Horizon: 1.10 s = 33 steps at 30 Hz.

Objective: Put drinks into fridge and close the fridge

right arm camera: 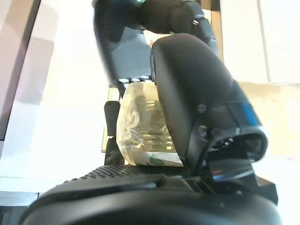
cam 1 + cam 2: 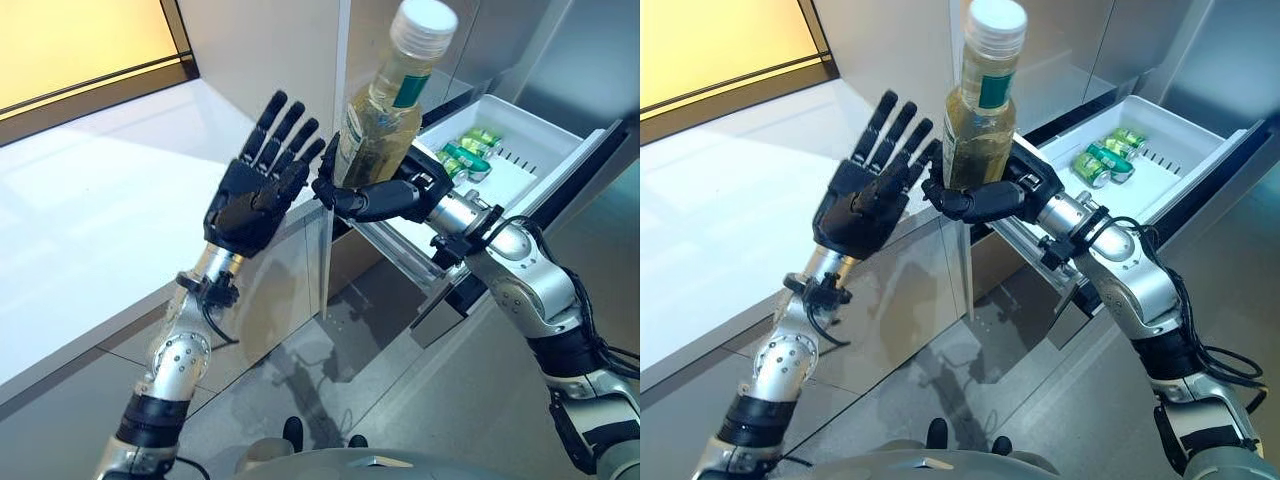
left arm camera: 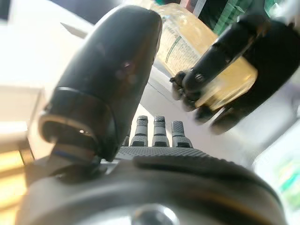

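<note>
Your right hand (image 2: 385, 195) had its fingers and thumb curled round the lower body of the bottle (image 2: 385, 110), holding it nearly upright, its white cap above the hand. Your left hand (image 2: 255, 185) stood just beside it with fingers spread straight, palm facing the bottle, holding nothing. Beyond your right hand the fridge drawer (image 2: 545, 135) stood pulled out, with green cans (image 2: 465, 155) lying inside, well behind the held bottle.

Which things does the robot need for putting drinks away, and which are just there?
Needed: bottle, held by the right hand; open fridge drawer; green cans already inside.
Just there: left hand, open and empty; white counter.
</note>
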Tool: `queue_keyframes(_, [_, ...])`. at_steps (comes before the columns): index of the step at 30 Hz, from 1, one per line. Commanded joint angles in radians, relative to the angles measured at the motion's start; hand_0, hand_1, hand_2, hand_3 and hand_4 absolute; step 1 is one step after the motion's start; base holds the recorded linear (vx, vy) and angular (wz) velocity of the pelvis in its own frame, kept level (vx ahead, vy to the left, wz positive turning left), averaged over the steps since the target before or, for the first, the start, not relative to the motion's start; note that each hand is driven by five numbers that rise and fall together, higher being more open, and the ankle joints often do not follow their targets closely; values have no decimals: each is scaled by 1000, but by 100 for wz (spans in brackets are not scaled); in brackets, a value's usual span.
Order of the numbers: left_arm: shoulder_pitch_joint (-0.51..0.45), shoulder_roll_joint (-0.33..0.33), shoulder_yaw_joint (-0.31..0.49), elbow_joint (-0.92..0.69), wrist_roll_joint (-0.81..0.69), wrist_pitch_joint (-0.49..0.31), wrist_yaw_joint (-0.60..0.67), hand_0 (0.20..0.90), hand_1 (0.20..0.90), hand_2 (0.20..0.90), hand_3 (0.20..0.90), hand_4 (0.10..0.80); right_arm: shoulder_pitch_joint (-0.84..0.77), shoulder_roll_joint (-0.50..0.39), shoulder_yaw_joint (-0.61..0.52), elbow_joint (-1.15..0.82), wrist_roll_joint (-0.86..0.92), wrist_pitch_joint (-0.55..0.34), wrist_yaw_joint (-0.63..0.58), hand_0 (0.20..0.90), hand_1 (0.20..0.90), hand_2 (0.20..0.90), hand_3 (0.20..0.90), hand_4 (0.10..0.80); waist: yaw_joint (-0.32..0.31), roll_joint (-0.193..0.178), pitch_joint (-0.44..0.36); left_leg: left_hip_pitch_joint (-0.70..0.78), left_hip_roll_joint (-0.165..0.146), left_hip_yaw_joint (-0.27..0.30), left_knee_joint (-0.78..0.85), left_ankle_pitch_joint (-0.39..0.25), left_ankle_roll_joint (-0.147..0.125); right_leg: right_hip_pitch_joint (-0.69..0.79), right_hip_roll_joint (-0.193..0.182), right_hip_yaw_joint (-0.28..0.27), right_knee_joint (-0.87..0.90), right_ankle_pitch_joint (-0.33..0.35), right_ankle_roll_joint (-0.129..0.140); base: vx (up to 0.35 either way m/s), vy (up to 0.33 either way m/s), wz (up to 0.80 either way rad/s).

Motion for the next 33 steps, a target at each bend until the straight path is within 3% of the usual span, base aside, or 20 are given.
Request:
queue_keyframes(1, [-13,-34,-33,0,-196,57,-201,900,900,900,900,800,-73,9,-184,-150,136,-192,-1,300,300,300,200,100,-28,-18,-122,38,-21,-31,1,-138,1,-27,-26,78,15,14,84,-14,7,-4])
queue_keyframes(5, [61,-45,-56,49,-181,116,-315,900,900,900,900,800,0,-17,-251,-171,163,-221,-7,300,300,300,200,100,-45,-18,-115,39,-17,-15,1,-143,0,-33,-24,92,18,17,83,-24,15,-11])
queue_keyframes(11, [155,-72,-61,203,-82,199,-376,900,900,900,900,800,143,-21,-370,-161,166,-296,1,300,300,300,200,100,-72,-13,-109,40,-12,12,1,-147,0,-42,-22,112,17,23,91,-21,12,-13])
queue_keyframes(18, [226,-75,-71,389,129,120,-379,900,900,900,900,800,251,-21,-462,-123,128,-344,-14,300,300,300,200,100,-95,-11,-103,32,-7,40,1,-145,1,-57,-17,131,15,31,98,-27,7,-14])
queue_keyframes(23, [243,-13,-97,489,378,-21,-289,900,900,900,900,800,297,-72,-503,-76,11,-386,-70,300,300,300,200,100,-108,-12,-100,33,-3,60,1,-152,2,-60,-12,140,14,27,104,4,7,-12])
queue_keyframes(24, [236,22,-111,541,484,-83,-215,900,900,900,900,800,287,-106,-507,-49,-22,-388,-101,300,300,300,200,100,-113,-13,-99,33,-1,71,1,-149,2,-63,-10,142,14,29,106,9,6,-11])
queue_keyframes(27, [223,42,-119,573,521,-102,-123,900,900,900,900,800,263,-141,-499,-15,-76,-385,-119,300,300,300,200,100,-113,-15,-100,31,0,77,1,-147,1,-65,-6,147,12,31,107,28,4,-9])
queue_keyframes(31, [204,60,-115,685,696,-141,82,900,900,900,900,800,181,-239,-468,66,-147,-335,-159,300,300,300,200,100,-100,-33,-102,27,1,84,2,-141,-3,-68,-3,140,10,33,107,49,-14,-1])
queue_keyframes(33, [202,56,-118,745,743,-155,126,900,900,900,900,800,146,-278,-449,98,-158,-316,-164,300,300,300,200,100,-92,-40,-102,23,1,83,3,-139,-3,-68,-3,136,8,34,107,46,-33,0])
